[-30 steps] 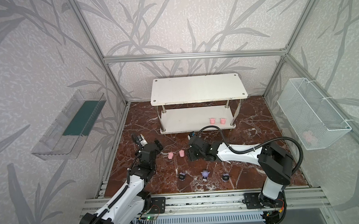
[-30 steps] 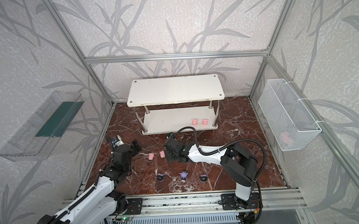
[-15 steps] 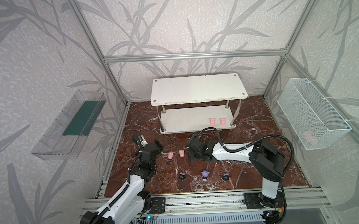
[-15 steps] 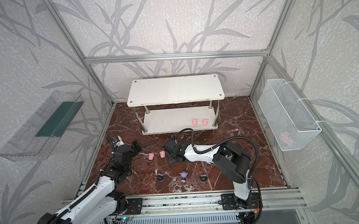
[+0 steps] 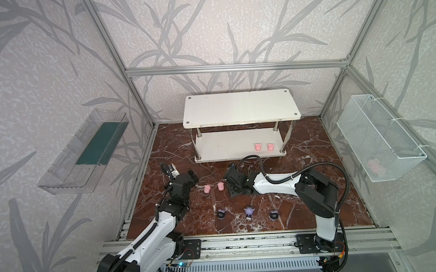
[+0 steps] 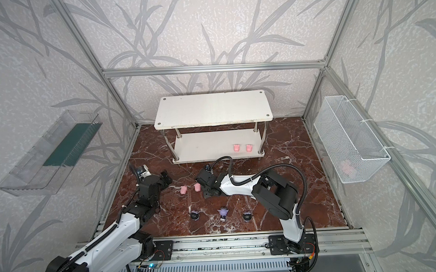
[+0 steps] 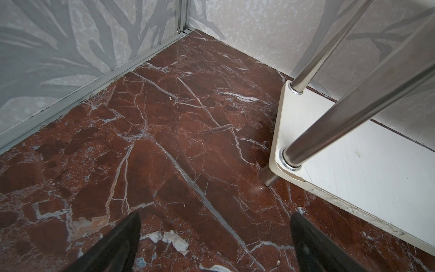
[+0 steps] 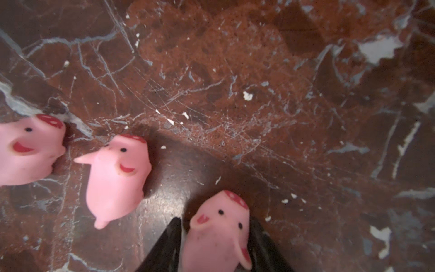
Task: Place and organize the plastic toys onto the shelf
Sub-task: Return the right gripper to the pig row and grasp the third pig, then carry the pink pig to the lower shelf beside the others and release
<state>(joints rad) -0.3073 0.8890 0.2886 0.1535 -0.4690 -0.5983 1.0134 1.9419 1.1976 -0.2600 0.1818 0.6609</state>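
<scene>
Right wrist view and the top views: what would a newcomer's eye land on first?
In the right wrist view, a pink piglet lies on the marble floor between the fingers of the right gripper, two more piglets beside it. In both top views, two piglets sit on the shelf, lower tier, and three small figurines line the floor in front.

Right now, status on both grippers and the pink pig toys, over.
Left gripper open, empty. Right gripper closing on small pink plastic pig. Two more pigs lie close alongside.
</scene>
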